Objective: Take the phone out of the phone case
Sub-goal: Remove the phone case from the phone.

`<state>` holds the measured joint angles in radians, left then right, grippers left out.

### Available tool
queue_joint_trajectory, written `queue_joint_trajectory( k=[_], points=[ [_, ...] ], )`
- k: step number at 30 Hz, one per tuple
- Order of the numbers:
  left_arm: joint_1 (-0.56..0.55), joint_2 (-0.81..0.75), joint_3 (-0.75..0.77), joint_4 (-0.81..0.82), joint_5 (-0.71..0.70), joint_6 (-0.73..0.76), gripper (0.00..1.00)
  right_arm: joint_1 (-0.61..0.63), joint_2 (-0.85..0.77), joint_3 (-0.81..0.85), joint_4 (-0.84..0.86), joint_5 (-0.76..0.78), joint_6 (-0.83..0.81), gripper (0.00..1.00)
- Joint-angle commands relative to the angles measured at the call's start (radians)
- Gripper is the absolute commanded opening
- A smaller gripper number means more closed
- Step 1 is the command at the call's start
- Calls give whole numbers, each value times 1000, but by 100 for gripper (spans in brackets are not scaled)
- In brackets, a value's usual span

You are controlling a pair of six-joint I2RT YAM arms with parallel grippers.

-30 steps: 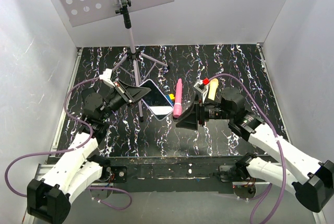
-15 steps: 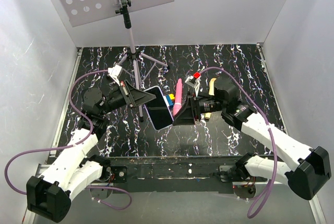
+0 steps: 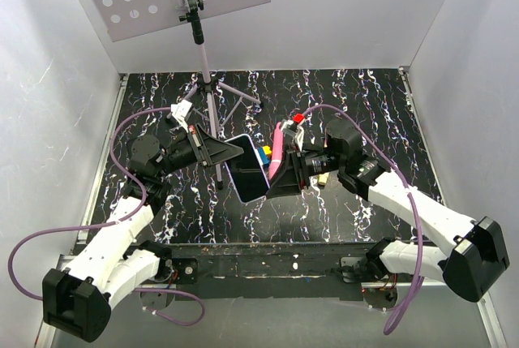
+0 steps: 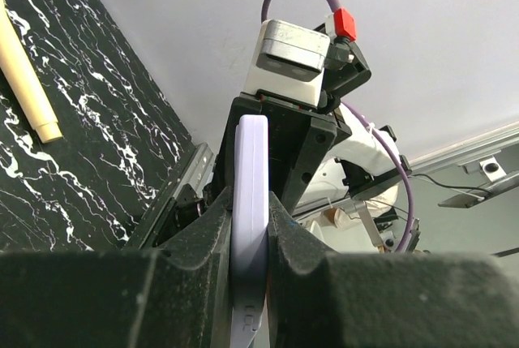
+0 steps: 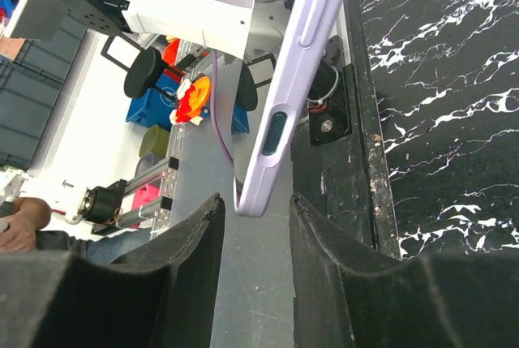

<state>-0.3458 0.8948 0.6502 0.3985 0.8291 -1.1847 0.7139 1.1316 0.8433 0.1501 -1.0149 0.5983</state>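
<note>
Above the desk point(image 3: 324, 88) the phone point(image 3: 246, 173) in the phone case point(image 5: 302, 64) hung screen-up, long axis near-to-far, near end leaning rightward; the left gripper point(image 3: 236, 152) was clamped on its far part; the right gripper point(image 3: 280, 182) sat beside it; only the left wrist view showed the phone case edge-on between pinching fingers; only the right wrist view showed that gripper spread, holding nothing, the case's corner just beyond its gap; farther back stood a tripod point(image 3: 208, 80).
</note>
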Motion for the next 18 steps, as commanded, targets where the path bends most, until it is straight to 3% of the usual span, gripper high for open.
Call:
queue_joint_trajectory(
  k=[1, 7, 12, 18],
  points=[
    [5, -10, 43, 65, 15, -35, 0, 15, 13, 16, 54, -24, -15, 42],
    [5, 18, 40, 77, 42, -99, 0, 32, 7, 4, 69, -14, -74, 33],
    [5, 56, 19, 148, 91, -207, 0, 35, -7, -49, 184, -22, -113, 3],
    [4, 92, 0, 299, 148, -358, 0, 74, -52, -66, 128, 123, -368, 1]
  ],
)
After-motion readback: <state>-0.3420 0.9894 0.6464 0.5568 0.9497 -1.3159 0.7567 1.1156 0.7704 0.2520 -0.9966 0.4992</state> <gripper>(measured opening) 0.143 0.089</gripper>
